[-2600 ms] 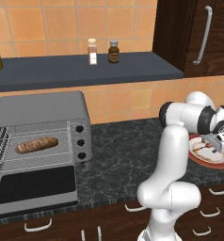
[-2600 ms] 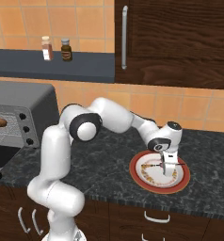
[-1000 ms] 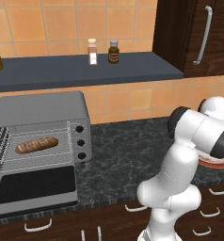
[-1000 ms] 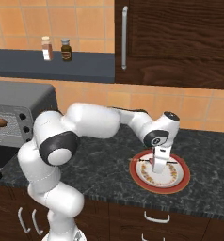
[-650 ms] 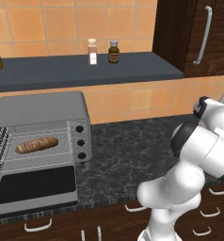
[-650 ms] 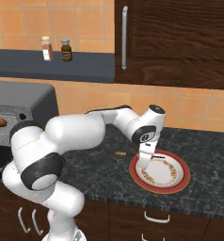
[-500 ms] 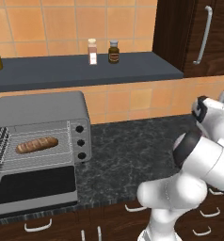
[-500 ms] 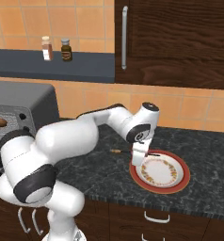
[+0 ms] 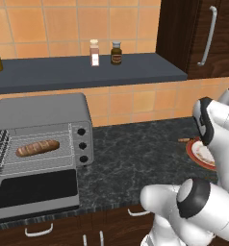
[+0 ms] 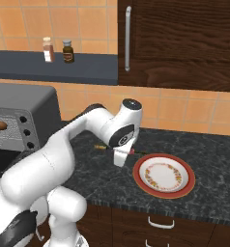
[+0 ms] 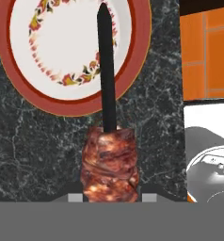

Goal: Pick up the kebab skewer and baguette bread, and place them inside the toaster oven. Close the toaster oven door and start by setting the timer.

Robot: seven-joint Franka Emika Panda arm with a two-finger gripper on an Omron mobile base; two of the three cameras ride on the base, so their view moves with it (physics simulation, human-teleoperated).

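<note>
I am carrying the kebab skewer [image 11: 108,162] in the tool [image 11: 109,195], whose jaws are closing narrowly on a reddish-brown meat chunk, one light grey tip showing at each side of it in the hand view. The skewer's thin dark stick is running away from the tool over the red-rimmed plate [image 11: 132,80], now bare of food. From the right base view the tool [image 10: 121,155] is hanging above the dark worktop [image 10: 208,154], just to the left of the plate [image 10: 164,176], with the stick poking out to either side.

I am judging the skewer light and stiff along its stick but soft in the meat (a squeeze too hard could crush or spin a chunk), so a hold on a chunk near the middle looks right, and I am keeping it level to stop it pivoting.

Farther out, the toaster oven [image 9: 44,117] is standing at the left of the worktop with the toaster oven door [image 9: 37,192] lying folded down and open. The baguette bread [image 9: 37,148] is already lying on the wire rack inside; room beside it looks free for the skewer. Two small bottles [image 9: 105,52] are standing on the shelf [image 9: 87,72] above.
</note>
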